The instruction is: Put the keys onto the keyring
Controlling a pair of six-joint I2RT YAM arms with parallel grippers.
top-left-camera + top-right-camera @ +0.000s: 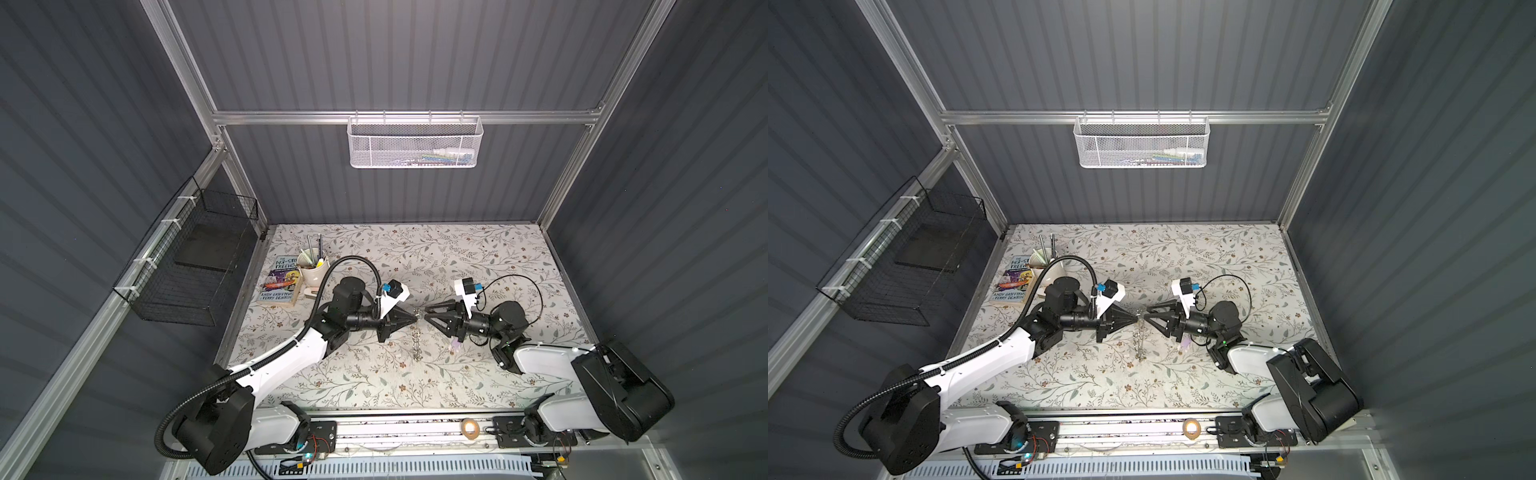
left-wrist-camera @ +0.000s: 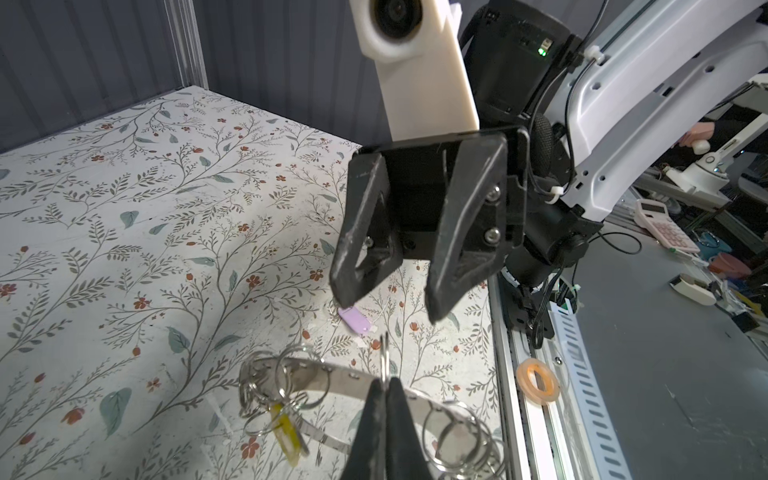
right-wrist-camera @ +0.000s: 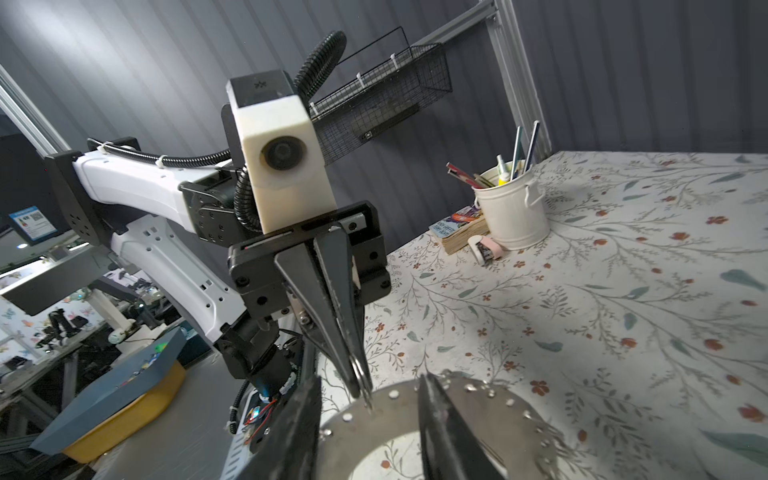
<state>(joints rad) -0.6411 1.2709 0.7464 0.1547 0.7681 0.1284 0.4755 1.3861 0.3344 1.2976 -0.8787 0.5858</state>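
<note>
In left wrist view, yellow key tag among keyring loops, unclear overhead

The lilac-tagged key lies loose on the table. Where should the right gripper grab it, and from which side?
Probably the lilac tag, pinched across its narrow sides from above: it lies flat on the table, and that leaves its ring end free.

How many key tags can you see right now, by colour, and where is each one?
Yellow tag: 1, hanging among the wire loops of the keyring.
Lilac tag: 1, lying on the mat, apart from the keyring.
Total: 2
</note>
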